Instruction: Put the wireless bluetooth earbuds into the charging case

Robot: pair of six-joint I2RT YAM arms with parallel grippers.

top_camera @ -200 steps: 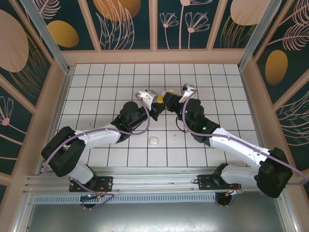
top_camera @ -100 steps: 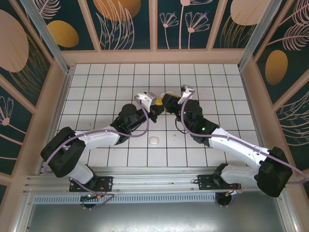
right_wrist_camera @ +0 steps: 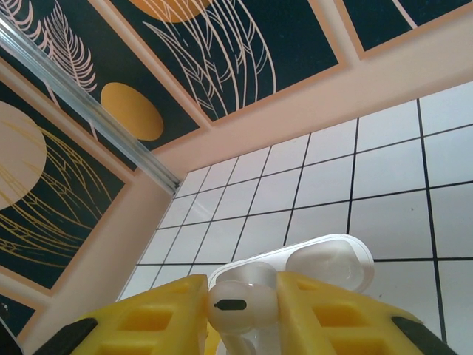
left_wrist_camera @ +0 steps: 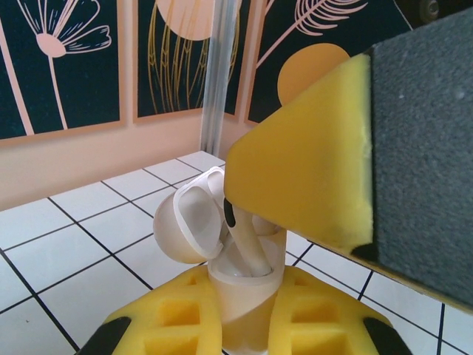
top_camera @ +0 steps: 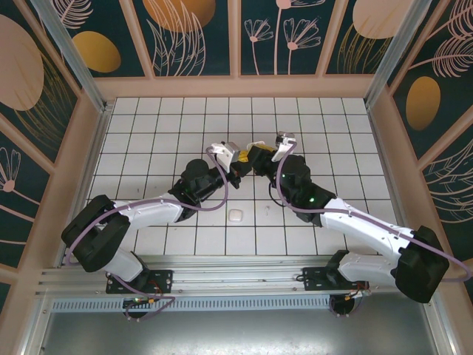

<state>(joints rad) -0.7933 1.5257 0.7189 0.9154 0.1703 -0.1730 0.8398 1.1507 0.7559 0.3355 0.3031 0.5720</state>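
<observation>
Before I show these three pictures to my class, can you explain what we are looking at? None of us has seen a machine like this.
These are two robot arms bolted at the near edge of a tiled table. The overhead picture looks down from behind them, with the left arm on the left and the right arm on the right, meeting mid-table. The other two pictures come from a small camera on each wrist, so the yellow padded fingers appear up close. The left gripper is shut on an open charging case. The right gripper pinches one white earbud right at that case. A closed white case lies on the tiles nearer the arms' bases.
</observation>
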